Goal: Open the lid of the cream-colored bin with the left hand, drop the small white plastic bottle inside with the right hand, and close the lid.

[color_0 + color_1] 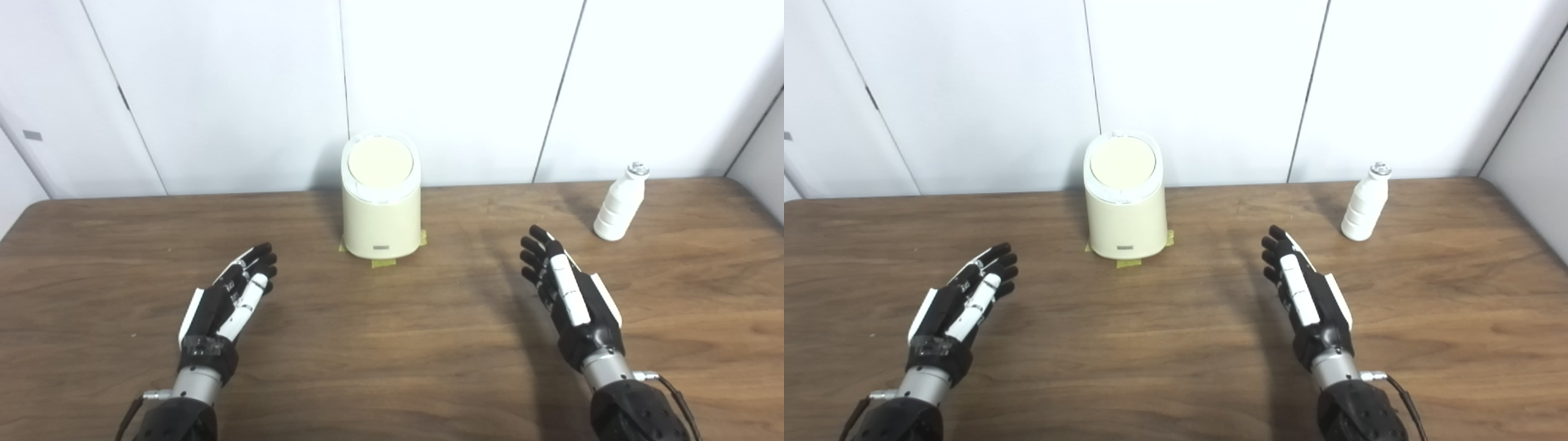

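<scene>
Nearest you, both hands hover low over the wooden bench [392, 367], and neither holds anything: your left hand [229, 300] lies at the near left with its fingers stretched forward and spread, and your right hand [566, 294] sits at the near right, likewise wide and empty, turned so its edge faces up. Beyond them, at the middle of the bench toward the back, the cream-colored bin [381, 211] stands upright on a few scraps of yellowish tape [383, 264], and its round lid [380, 162] lies flat and closed in the tilted top. Farther right, near the wall, the small white plastic bottle [620, 203] stands upright, well apart from the bin and from your right hand. So, as I judge it, you are at the very start: no step is done, and the opening of the lid comes first. That calls for you to carry the left hand forward and to the right, up to the top of the bin, and work the lid there; I cannot tell from here whether it presses, flips or lifts, so approach gently. Meanwhile your right hand has a clear reach forward and right to the bottle, which looks light and easily tipped.
</scene>
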